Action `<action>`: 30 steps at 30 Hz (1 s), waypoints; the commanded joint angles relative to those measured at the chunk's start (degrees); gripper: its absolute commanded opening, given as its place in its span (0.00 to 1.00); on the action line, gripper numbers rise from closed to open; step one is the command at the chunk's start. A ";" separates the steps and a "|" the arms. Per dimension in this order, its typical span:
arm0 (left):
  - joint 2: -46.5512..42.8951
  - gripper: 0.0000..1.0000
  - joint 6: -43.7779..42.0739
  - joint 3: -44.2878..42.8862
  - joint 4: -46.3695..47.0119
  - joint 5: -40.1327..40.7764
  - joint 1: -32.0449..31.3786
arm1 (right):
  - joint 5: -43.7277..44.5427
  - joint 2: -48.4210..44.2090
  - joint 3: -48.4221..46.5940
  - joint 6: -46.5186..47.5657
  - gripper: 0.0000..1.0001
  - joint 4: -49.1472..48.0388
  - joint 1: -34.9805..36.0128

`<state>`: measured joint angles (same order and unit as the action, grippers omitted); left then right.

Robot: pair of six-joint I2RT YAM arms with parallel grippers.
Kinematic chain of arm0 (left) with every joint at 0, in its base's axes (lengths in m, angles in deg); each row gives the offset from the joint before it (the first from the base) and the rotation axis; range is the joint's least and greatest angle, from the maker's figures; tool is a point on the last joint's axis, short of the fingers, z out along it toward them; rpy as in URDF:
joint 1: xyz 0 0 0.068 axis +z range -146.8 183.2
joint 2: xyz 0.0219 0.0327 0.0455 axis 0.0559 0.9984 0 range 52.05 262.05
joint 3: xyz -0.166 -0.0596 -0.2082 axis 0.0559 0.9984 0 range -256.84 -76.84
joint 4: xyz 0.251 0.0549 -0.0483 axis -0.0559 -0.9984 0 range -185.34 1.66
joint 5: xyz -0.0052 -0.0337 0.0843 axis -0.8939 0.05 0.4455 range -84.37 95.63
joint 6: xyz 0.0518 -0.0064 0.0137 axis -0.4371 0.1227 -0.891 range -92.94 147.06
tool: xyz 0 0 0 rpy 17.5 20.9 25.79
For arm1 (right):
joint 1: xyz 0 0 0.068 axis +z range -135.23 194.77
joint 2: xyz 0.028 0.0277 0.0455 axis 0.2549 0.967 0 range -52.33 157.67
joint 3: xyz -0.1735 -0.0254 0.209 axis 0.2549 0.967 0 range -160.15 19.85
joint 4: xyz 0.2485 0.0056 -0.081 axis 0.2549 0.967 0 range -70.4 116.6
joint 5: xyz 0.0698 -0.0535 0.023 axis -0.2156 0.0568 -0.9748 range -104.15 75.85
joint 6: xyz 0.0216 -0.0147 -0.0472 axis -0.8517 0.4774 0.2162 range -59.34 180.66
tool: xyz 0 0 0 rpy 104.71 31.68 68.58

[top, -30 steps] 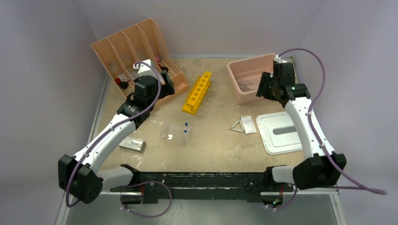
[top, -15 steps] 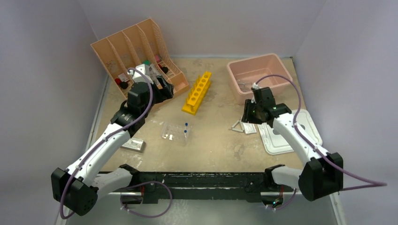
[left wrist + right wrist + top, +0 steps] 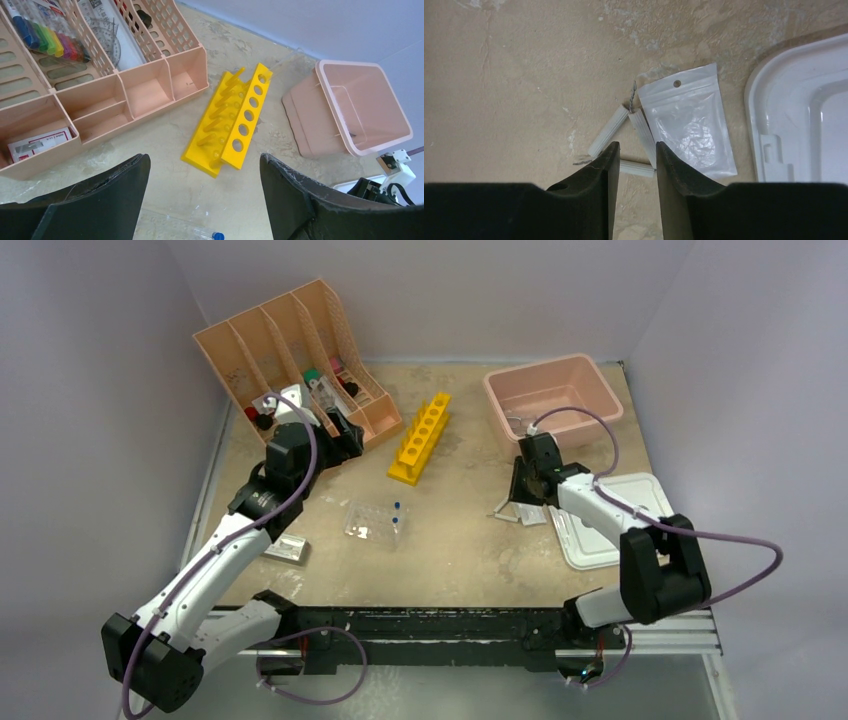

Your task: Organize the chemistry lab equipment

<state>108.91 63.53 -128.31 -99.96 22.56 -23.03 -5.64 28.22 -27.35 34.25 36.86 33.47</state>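
Hovering low over the triangle (image 3: pixel 610 131) on the counter (image 3: pixel 524 75), just beside the packet (image 3: pixel 689 125); right fingers (image 3: pixel 599 175) half-closed, straddling one leg, nothing pinched yet, guessing they're lining up a lift; left fingers (image 3: pixel 110 185) wide open, empty, above the front of the pink organizer.

Table (image 3: pixel 460 570): rack (image 3: pixel 421 437), tub (image 3: pixel 552 405), lid (image 3: pixel 610 520), white packet (image 3: pixel 689 125)

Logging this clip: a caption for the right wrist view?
Right claw, slightly open, above the wire triangle lying against the white packet; white lid at right.
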 commanded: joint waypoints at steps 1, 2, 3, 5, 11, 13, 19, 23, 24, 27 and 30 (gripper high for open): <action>-0.82 0.79 0.40 0.01 1.32 1.18 0.49 | 1.72 2.39 0.56 -1.04 0.33 -4.29 0.36; -0.67 0.79 0.38 -0.10 1.34 1.24 0.49 | 1.95 2.74 0.82 -1.30 0.32 -4.40 0.37; -0.50 0.79 0.34 -0.15 1.36 1.26 0.49 | 2.09 3.01 0.98 -1.54 0.32 -4.49 0.40; -0.31 0.79 0.09 -0.37 1.29 1.35 0.49 | 2.29 3.27 1.47 -1.86 0.32 -4.60 0.48; -0.08 0.80 -0.42 -0.48 1.34 1.79 0.49 | 1.54 5.52 2.19 -2.38 0.28 -5.21 0.67; 0.00 0.80 -0.52 -0.46 1.33 1.92 0.49 | 1.29 6.15 2.26 -2.42 0.26 -5.50 0.90; -0.23 0.80 -0.52 -0.33 0.99 2.26 0.49 | 0.03 7.56 1.39 -1.40 0.20 -5.87 1.88; -0.58 0.80 -0.51 0.03 0.92 2.41 0.49 | 0.56 8.19 0.96 -1.40 0.20 -5.61 2.94; -0.61 0.80 -0.41 0.12 0.90 2.45 0.49 | 0.88 8.48 0.85 -1.46 0.20 -5.53 3.11; -0.78 0.80 -0.43 0.30 0.89 2.41 0.49 | 1.90 9.42 0.45 -1.85 0.24 -4.97 3.57; -0.86 0.80 -0.43 0.29 0.83 2.47 0.49 | 3.33 10.08 -0.15 -2.31 0.23 -4.19 4.08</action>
<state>109.15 63.47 -128.04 -100.40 24.11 -23.03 -4.26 36.51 -26.28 32.59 31.70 36.57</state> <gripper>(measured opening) 0.796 0.236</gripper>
